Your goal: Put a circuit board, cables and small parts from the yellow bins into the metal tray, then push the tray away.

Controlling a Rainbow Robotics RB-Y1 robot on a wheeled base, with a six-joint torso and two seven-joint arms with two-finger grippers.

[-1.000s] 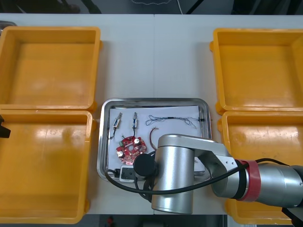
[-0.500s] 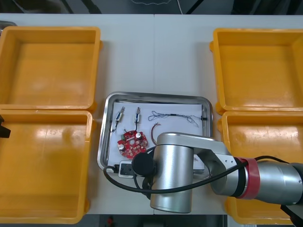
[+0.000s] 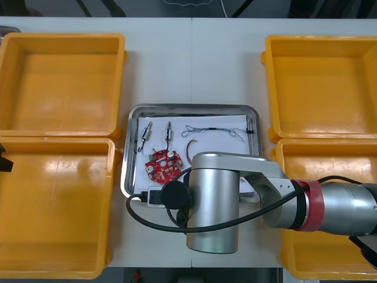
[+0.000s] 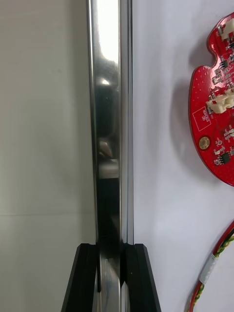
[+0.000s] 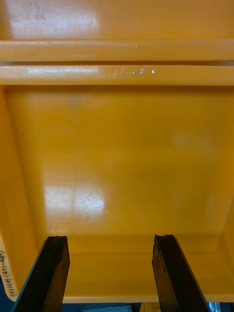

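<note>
pinching metal tray (image 4: 108,122), right gripper (image 4: 111,251)

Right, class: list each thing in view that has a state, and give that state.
Metal tray, loaded, near rim clamped.
Right pincer, shut on that rim.
Left pincer, open over a yellow bin.
Circuit board, lying flat in the tray.

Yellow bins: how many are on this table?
4. On the robot's left, the far left bin and the near left bin; on its right, the far right bin and the near right bin, partly covered by the right arm.
</note>
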